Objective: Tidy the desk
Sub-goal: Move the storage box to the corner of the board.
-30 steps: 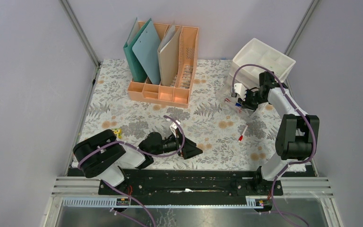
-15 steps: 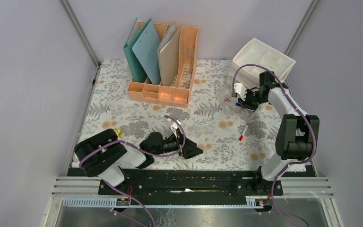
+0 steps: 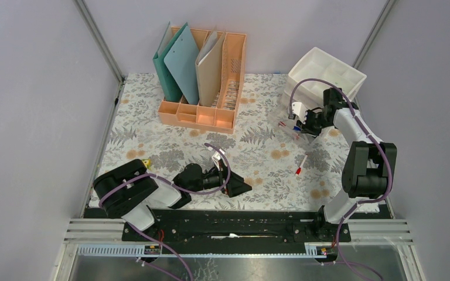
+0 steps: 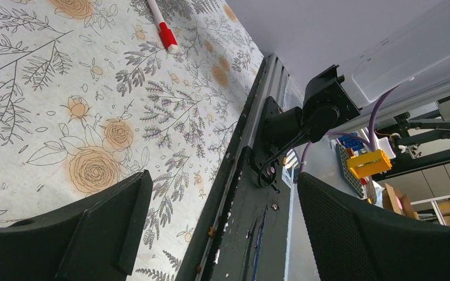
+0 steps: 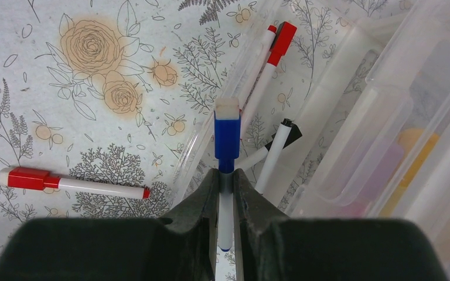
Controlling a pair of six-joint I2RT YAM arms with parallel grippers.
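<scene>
Little altered over the last second. Nudged the right gripper (image 3: 303, 120) a shade farther and to the right, toward the white plastic drawer unit (image 3: 326, 73) at the far right corner. Left everything else where it lay. Reads as the tail end of a carry: lined up over the clear plastic drawer tray (image 5: 328, 99) for a drop not yet made.

Pinched narrow on a white marker with a blue cap (image 5: 227, 137), gripped on the barrel just below the cap, with the cap pointing away from the wrist. Hangs over the tray's near rim, above two white markers with red caps (image 5: 269, 58) and two with black caps (image 5: 280, 143) already lying inside. Cannot tell whether touching the rim.

Spread beneath both arms, from near edge to far wall: the desk in its white-grey cloth of grey ferns and tan flowers (image 3: 152, 129). Lying loose on it, one more white marker with a red cap (image 3: 300, 165), beside the right arm and well apart from the tray. More sorting to follow this one, by the look of it.

Kept the left gripper (image 4: 222, 193) spread wide and empty, low over the near middle of the desk, touching nothing visible.
</scene>
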